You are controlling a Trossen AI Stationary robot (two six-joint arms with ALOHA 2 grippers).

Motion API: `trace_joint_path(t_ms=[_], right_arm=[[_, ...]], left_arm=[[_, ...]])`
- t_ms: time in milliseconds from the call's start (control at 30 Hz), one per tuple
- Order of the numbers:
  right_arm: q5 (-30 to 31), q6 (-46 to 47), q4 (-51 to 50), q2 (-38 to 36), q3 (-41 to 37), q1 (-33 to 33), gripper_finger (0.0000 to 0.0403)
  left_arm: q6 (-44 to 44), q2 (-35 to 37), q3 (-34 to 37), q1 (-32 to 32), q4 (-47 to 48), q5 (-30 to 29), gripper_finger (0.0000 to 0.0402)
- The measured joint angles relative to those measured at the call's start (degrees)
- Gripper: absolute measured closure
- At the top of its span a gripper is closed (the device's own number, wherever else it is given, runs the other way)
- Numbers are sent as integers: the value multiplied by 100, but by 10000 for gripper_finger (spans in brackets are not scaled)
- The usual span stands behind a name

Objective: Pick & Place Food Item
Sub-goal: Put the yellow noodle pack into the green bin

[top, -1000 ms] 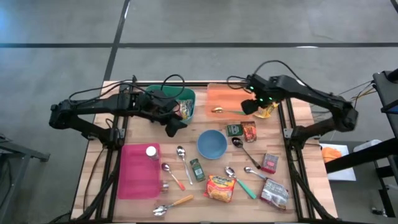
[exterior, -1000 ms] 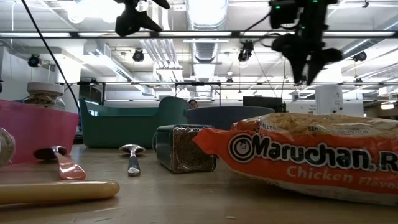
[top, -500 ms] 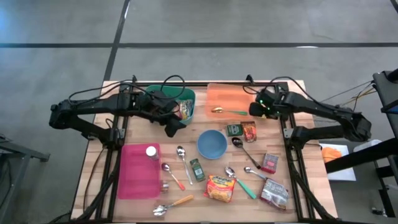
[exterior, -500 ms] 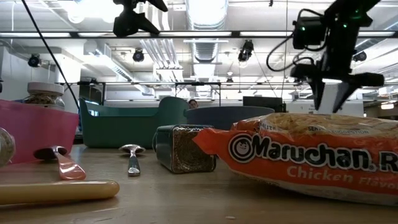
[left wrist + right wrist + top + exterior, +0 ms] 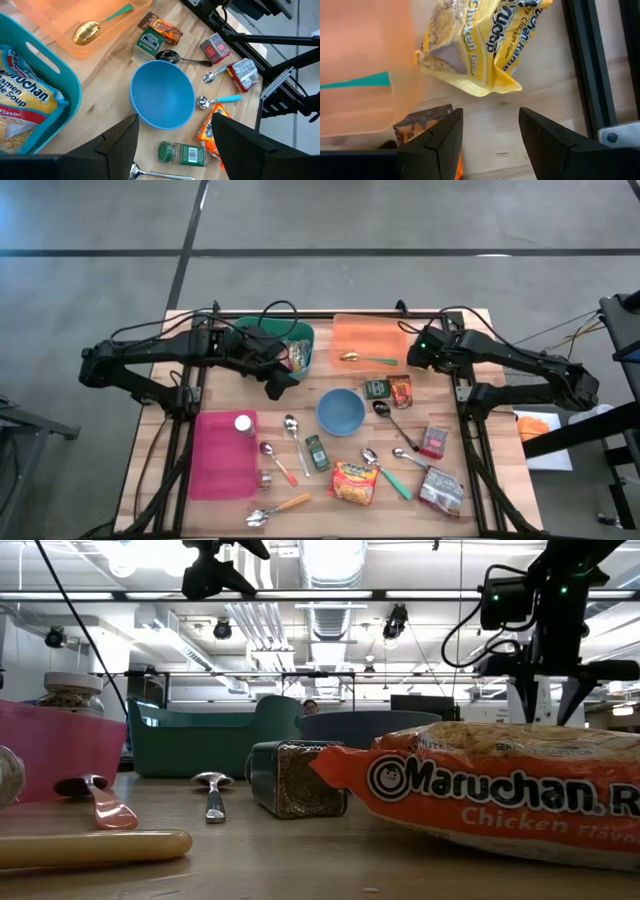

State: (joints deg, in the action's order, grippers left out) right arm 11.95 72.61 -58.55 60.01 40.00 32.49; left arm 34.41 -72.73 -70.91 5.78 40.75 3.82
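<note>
While the left gripper waits with fingers apart beside the teal bin, the right gripper hovers, fingers open and empty, over a yellow ramen packet on the counter.

Table: I see a pale wooden slatted table carrying everything.
Left arm: my left gripper hangs beside the teal plastic bin at the far edge, left of centre.
Right arm: my right gripper sits at the right end of the orange plastic tray, near the far right corner.
Tray contents: a gold spoon with a green handle.
Centre: a round blue bowl.
Left edge: a pink rectangular tray with a white-lidded jar at its far end.
Near edge: an orange ramen packet.
</note>
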Motion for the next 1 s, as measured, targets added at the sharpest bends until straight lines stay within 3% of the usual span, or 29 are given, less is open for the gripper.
trace_joint_path(t_ms=[433,567,700,1000], right_arm=[[125,-263,190,47,-49,612,212],[-324,-513,820,211,-331,816,212],[-370,-532,1315,349,-526,939,212],[-510,-719,1246,356,-636,1117,212]], left_arm=[[0,0,0,0,0,0,151],[0,0,0,3,0,0,151],[2,0,0,9,-2,2,151],[120,0,0,9,0,2,151]])
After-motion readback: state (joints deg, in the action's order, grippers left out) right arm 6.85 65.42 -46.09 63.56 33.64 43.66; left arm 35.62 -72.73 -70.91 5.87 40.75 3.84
